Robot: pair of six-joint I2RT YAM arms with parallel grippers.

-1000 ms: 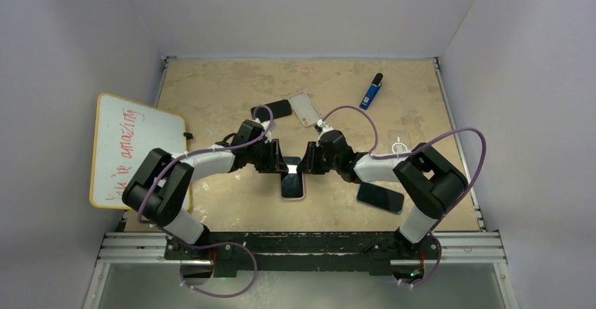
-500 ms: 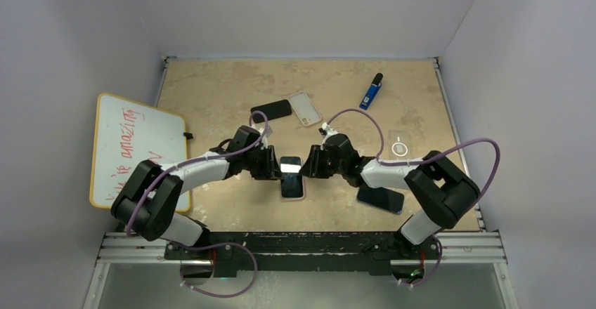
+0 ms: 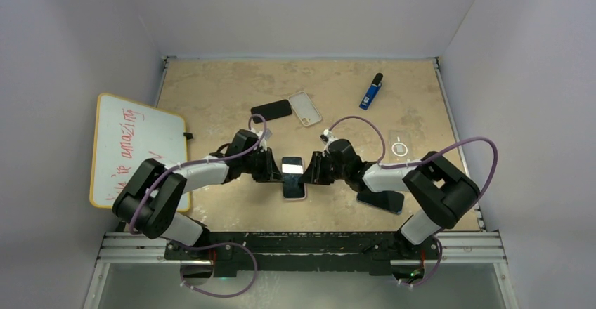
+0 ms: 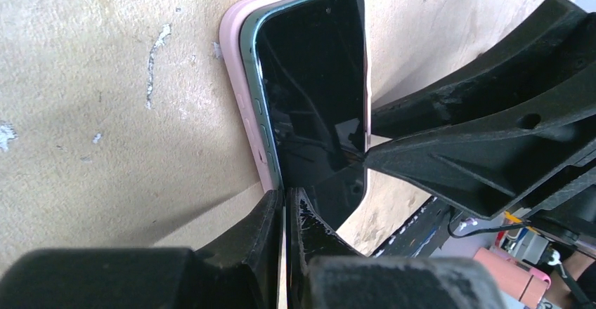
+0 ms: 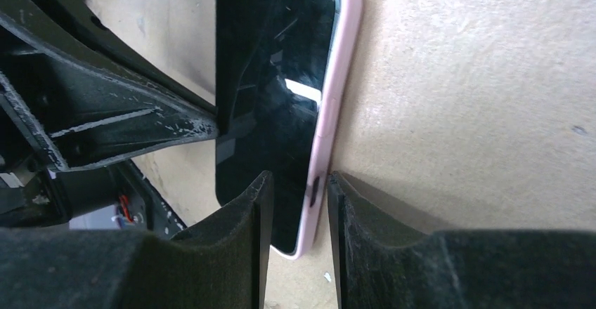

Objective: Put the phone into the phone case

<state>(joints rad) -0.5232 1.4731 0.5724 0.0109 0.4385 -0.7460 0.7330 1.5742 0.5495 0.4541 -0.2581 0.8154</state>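
White rounded whiteboard with red writing (image 3: 137, 147) is lying at the far left. Left gripper (image 4: 284, 191) is pressing its tips, drawn together, against the left side of the dark-screened teal phone (image 3: 292, 175). Phone is lying screen-up at table centre in the pink soft case (image 4: 230, 49), long axis running near-to-far, teal left side riding above the rim. Right gripper (image 5: 296, 177) is sitting fingers apart, astride the pink right edge. A second dark slab phone (image 3: 380, 198) is lying further right.

Phone (image 4: 316, 91) was black-screened with a teal rim, phone case (image 4: 235, 77) pale pink, table (image 3: 211, 84) mottled sandy tan, whiteboard (image 3: 133, 147) at left white with red scrawl, yellow-edged, cables (image 3: 485, 161) purple
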